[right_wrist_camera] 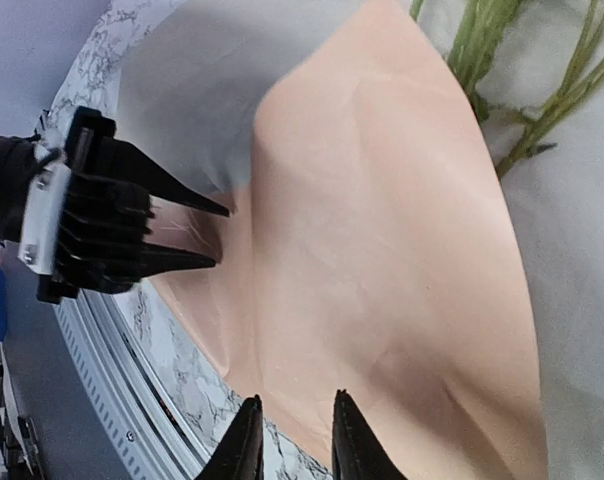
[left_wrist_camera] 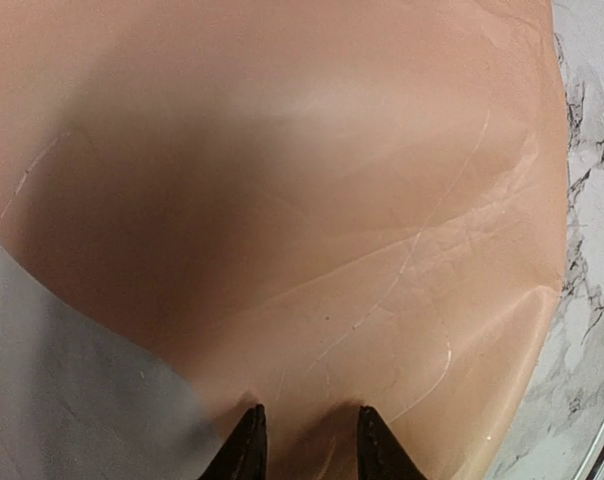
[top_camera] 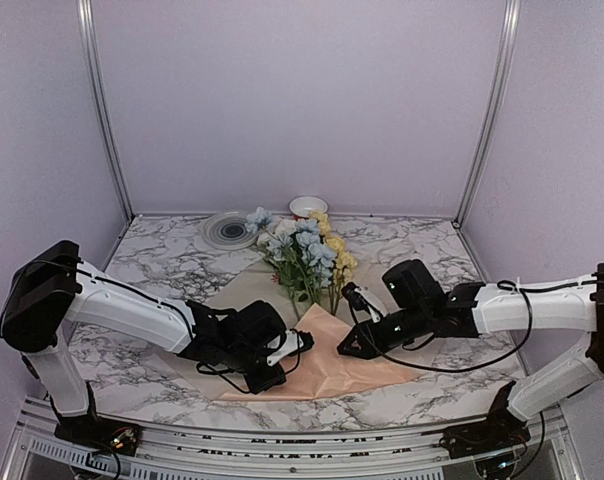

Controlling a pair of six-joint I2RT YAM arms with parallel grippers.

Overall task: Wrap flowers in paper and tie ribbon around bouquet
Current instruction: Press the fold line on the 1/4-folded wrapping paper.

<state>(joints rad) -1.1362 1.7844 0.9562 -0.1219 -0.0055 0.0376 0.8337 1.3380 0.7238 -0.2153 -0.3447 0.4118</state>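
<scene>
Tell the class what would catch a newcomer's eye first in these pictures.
The flowers, blue, white and yellow, lie at the middle of the marble table, with their stems pointing toward the arms. Just nearer spreads the peach paper. The left gripper and the right gripper face each other low over it, both with jaws parted.

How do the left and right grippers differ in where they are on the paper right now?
The left gripper is over the peach paper, in from its folded edge, both fingertips on the same side of it; the right gripper hangs over the paper, nothing seen between its jaws. The left reaches in from the left, the right from the right. Both stand slightly open, low over the peach side.
</scene>
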